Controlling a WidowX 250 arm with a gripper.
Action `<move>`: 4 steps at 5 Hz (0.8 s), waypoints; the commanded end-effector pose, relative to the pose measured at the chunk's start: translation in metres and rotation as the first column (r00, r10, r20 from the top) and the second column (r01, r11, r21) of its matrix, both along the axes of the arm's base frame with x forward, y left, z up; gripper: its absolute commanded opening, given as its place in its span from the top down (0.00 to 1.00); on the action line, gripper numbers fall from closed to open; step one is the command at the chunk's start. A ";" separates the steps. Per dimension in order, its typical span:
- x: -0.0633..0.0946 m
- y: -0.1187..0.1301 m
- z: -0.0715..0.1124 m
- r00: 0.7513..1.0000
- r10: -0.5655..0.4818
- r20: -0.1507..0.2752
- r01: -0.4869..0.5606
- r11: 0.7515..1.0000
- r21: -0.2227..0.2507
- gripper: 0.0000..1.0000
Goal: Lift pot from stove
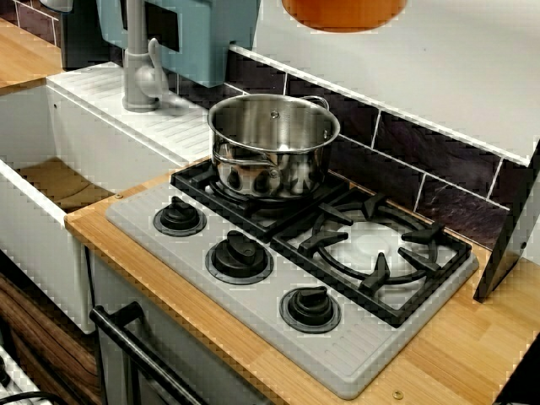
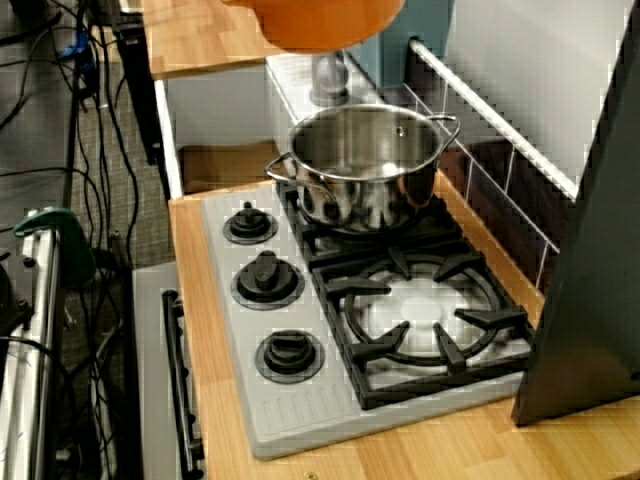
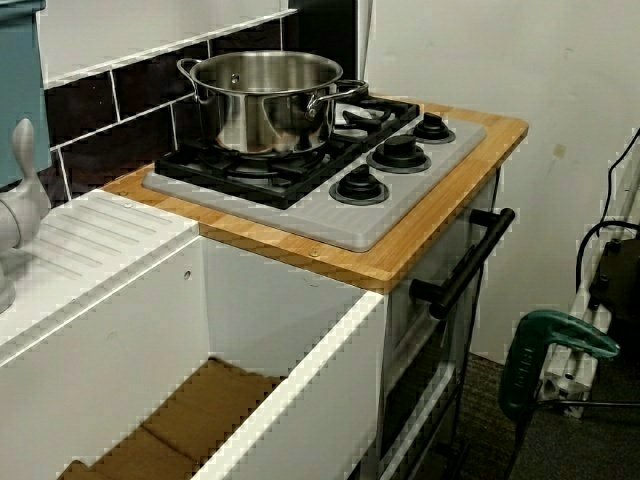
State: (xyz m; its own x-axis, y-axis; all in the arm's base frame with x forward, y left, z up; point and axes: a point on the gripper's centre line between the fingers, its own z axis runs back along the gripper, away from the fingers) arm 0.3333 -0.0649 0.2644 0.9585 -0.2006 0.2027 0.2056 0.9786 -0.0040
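Only the rounded bottom of the orange pot [image 1: 344,13] shows, at the top edge of the view from above. It hangs in the air well above the grey stove [image 1: 371,354], touching nothing. The view along the stove also catches the pot [image 2: 320,22] at its top edge, high over the stove [image 2: 300,415]. In the low view from the sink side, the stove [image 3: 380,215] is visible and the pot is out of frame. No gripper appears in any view, so what holds the pot is hidden. The burner grate [image 1: 375,249] at the right stands bare.
A shiny steel pot [image 1: 272,143] [image 2: 365,165] [image 3: 265,100] sits on the other burner. A white sink [image 3: 290,400] with a grey tap [image 1: 139,76] lies beside the stove. A black panel [image 2: 590,300] leans at the stove's far end. An oven handle [image 3: 460,265] juts out below.
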 end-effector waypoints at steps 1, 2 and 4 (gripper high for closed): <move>-0.019 -0.011 0.030 0.997 0.004 0.079 -0.002 1.000 -0.030 1.00; -0.020 -0.012 0.033 0.997 0.003 0.082 0.000 0.999 -0.034 1.00; -0.019 -0.010 0.040 0.995 0.012 0.096 -0.008 0.999 -0.038 1.00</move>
